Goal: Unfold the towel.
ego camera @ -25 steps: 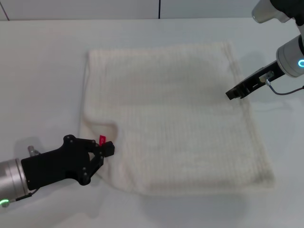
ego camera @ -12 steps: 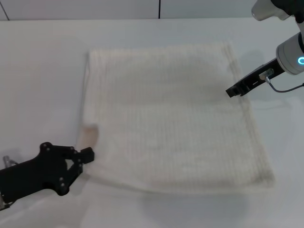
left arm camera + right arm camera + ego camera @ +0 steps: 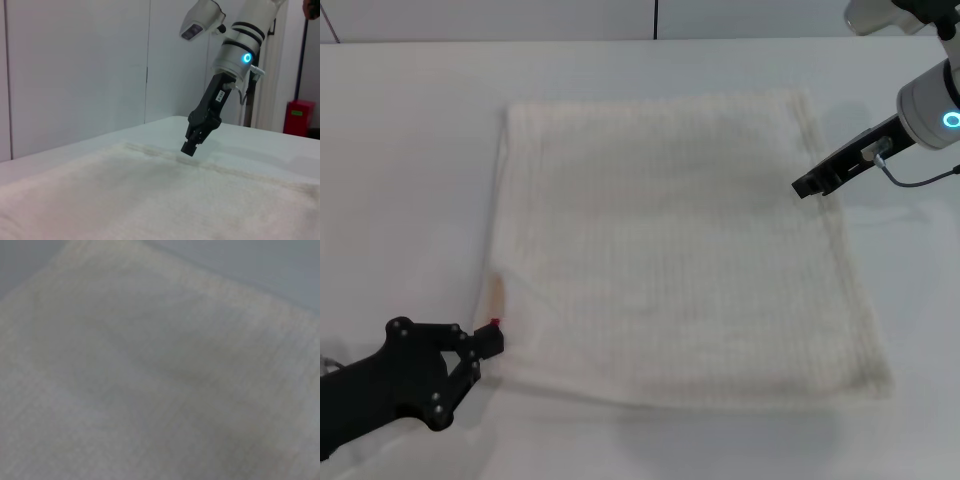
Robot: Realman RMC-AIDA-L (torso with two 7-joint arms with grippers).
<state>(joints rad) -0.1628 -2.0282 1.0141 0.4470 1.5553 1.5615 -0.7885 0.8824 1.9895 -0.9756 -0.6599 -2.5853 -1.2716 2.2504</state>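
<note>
The cream waffle-textured towel (image 3: 680,250) lies spread nearly flat across the white table and fills the right wrist view (image 3: 150,370). My left gripper (image 3: 492,340) is at the towel's near-left corner, shut on its edge beside a small red tag (image 3: 495,322). A slight pucker remains in the cloth at that corner. My right gripper (image 3: 810,187) hangs over the towel's right edge toward the far side. In the left wrist view the right gripper (image 3: 189,147) has its fingers together, just above the cloth and holding nothing.
The white table (image 3: 410,150) extends bare to the left, right and far side of the towel. A wall with panel seams (image 3: 75,75) stands behind it. A red box (image 3: 300,117) sits far off beyond the table.
My left gripper has moved toward the near-left, dragging the folded-in corner outward so it now lies almost flat. The right gripper has barely shifted.
</note>
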